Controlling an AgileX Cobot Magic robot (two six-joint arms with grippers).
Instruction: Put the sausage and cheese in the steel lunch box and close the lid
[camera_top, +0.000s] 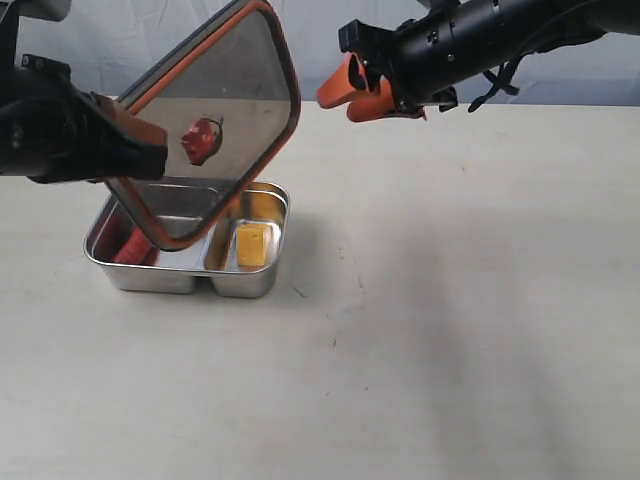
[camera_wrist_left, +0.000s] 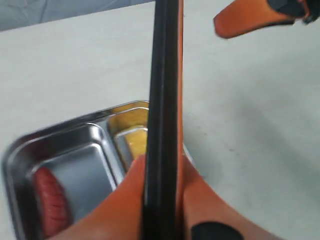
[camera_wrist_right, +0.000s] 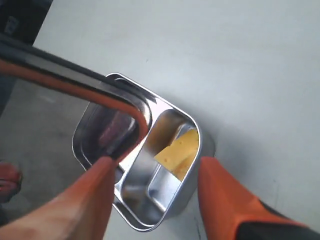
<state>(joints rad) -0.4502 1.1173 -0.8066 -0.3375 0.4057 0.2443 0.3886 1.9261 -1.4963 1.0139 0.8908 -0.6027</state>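
Observation:
The steel lunch box (camera_top: 255, 283) sits on the table at the left. The red sausage (camera_top: 132, 247) lies in its larger left compartment and the yellow cheese (camera_top: 252, 244) in the small right one. My left gripper (camera_top: 150, 150) is shut on the edge of the dark lid (camera_top: 240, 80), which hangs tilted above the box, orange rim and red valve (camera_top: 202, 139) showing. In the left wrist view the lid (camera_wrist_left: 161, 100) runs edge-on between the orange fingers (camera_wrist_left: 125, 200). My right gripper (camera_top: 352, 92) hovers open high above the table, right of the lid, holding nothing.
The pale table (camera_top: 450, 300) spreads to the right and front of the box. A faint dark speck (camera_top: 298, 292) marks the surface beside the box. A pale backdrop stands behind the table.

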